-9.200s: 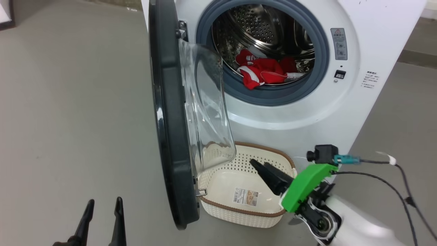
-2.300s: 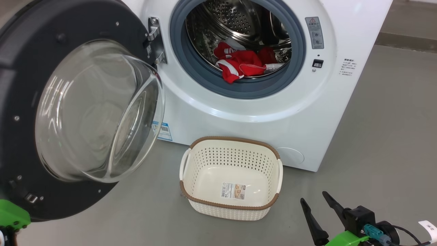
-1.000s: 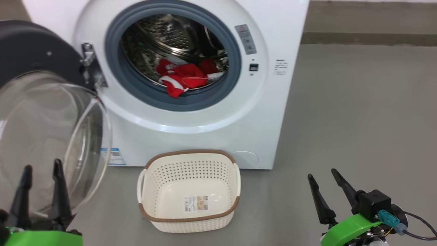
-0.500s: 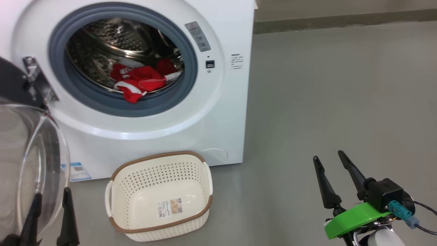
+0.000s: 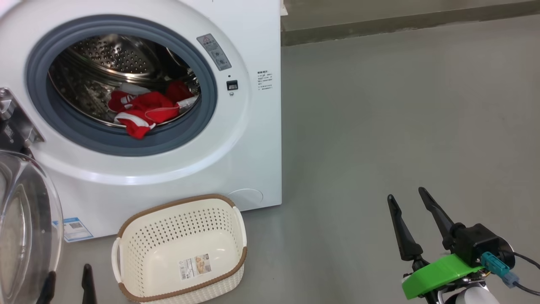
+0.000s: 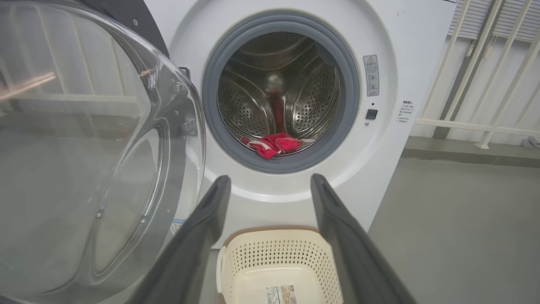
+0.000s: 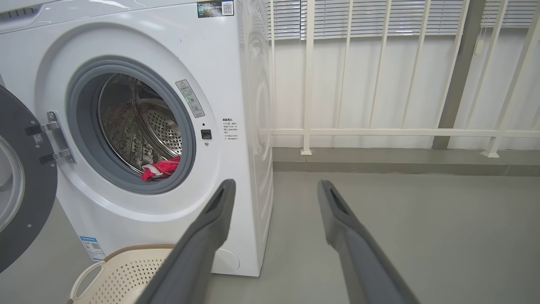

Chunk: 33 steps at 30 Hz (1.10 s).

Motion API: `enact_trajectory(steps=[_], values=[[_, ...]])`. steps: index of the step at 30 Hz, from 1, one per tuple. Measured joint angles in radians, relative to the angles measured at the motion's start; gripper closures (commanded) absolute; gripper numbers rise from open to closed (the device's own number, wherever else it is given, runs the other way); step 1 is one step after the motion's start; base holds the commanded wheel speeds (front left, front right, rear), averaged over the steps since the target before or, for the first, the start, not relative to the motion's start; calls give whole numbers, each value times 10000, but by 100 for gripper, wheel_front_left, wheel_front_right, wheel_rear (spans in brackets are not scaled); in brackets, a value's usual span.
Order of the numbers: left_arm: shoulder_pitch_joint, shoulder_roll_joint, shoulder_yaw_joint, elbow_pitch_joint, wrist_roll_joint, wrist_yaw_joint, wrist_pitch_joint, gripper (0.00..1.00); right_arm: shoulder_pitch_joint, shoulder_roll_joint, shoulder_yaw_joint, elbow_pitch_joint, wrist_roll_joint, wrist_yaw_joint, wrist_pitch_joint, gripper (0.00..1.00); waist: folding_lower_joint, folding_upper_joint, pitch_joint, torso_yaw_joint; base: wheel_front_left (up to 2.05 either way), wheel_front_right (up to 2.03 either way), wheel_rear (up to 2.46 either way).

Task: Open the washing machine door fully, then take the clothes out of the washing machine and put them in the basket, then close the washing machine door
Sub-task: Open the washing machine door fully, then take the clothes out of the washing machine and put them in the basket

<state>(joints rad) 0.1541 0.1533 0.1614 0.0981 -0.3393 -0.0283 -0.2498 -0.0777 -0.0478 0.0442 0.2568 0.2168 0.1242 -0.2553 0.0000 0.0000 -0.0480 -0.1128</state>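
Note:
The white washing machine (image 5: 257, 139) stands at the left with its washing machine door (image 5: 25, 228) swung wide open, the glass bowl at the left edge. Red clothes (image 5: 143, 112) lie at the front of the steel drum. The cream basket (image 5: 181, 249) sits empty on the floor below the opening. My left gripper (image 5: 68, 278) is open low beside the door, left of the basket. My right gripper (image 5: 406, 195) is open over bare floor, well right of the machine. In the left wrist view my left gripper (image 6: 270, 180) faces the clothes (image 6: 274, 143), above the basket (image 6: 278, 261).
Grey floor (image 5: 400, 118) stretches to the right of the machine. A low kerb (image 7: 400, 162) and a white railing (image 7: 379, 131) run along the back wall. A black cable (image 5: 523, 261) trails from my right wrist camera.
The whole head picture has shifted left as the camera turned right. My left gripper sits lower in the view. The door stands wider than in the earliest frame.

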Motion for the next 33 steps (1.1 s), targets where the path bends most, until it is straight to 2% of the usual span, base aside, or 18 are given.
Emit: enact_trajectory(steps=[13, 33], values=[[322, -719, 635, 121, 953, -364, 0, 0, 364, 2, -17, -56, -4, 0, 0, 0, 0, 0, -93, -14, 0, 0, 0], [323, -1024, 790, -148, 1133, -704, 0, 0, 371, 2, -4, -6, -59, 0, 0, 0, 0, 0, -192, 53, 0, 0, 0]])
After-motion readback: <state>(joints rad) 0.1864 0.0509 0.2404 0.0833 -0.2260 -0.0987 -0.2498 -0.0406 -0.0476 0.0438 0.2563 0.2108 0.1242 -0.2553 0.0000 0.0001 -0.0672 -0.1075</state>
